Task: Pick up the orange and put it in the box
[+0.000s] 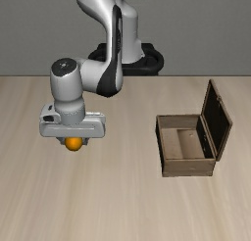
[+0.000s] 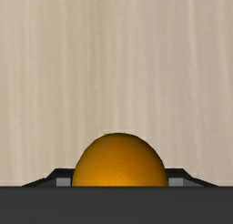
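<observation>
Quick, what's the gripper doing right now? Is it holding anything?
Gripper: closed on the orange, with one finger against each side.

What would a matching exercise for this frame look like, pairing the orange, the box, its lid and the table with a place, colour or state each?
Things:
1. orange
2. box
3. lid
4. table

Place, colour or state:
A. pale wood
B. standing open
C. gripped in the hand
D. dark brown, nothing inside

Pairs: 1-C, 2-D, 3-B, 4-A.
</observation>
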Robot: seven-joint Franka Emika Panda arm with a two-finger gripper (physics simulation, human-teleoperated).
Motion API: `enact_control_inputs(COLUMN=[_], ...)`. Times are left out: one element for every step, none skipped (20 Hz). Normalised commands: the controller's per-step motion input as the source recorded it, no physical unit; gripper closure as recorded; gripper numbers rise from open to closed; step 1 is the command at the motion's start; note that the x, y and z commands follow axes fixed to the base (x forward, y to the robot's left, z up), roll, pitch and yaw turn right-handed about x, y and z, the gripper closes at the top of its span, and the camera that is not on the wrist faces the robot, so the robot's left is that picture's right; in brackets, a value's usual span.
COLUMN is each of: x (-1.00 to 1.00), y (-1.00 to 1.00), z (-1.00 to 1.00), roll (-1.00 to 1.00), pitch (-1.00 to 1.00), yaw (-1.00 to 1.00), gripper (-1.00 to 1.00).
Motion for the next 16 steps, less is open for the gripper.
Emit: enact_control_inputs(x=[0.00, 0.00, 0.00, 0.00, 0.00, 0.00, 0.00, 0.00, 0.00, 0.00, 0.00, 0.00, 0.00, 0.00, 0.00, 0.00], y=[0.00, 0.00, 0.00, 0.00, 0.00, 0.00, 0.00, 0.00, 0.00, 0.00, 0.00, 0.00, 0.00, 0.00, 0.00, 0.00], z=[0.00, 0.00, 1.00, 0.00, 0.00, 0.00, 0.00, 1.00, 1.00, 1.00, 1.00, 1.00, 1.00, 1.00, 1.00, 1.00], roll=[0.00, 0.00, 0.00, 0.00, 0.00, 0.00, 0.00, 0.00, 0.00, 0.00, 0.00, 0.00, 0.00, 0.00, 0.00, 0.00], pitch=[0.00, 0.00, 0.00, 0.00, 0.00, 0.00, 0.00, 0.00, 0.00, 0.00, 0.00, 0.00, 0.00, 0.00, 0.00, 0.00], yaw=[0.00, 0.00, 0.00, 0.00, 0.00, 0.00, 0.00, 0.00, 0.00, 0.00, 0.00, 0.00, 0.00, 0.00, 0.00, 0.00], gripper=[1.00, 1.00, 1.00, 1.00, 1.00, 1.00, 1.00, 1.00, 1.00, 1.00, 1.00, 1.00, 1.00, 1.00, 1.00, 1.00])
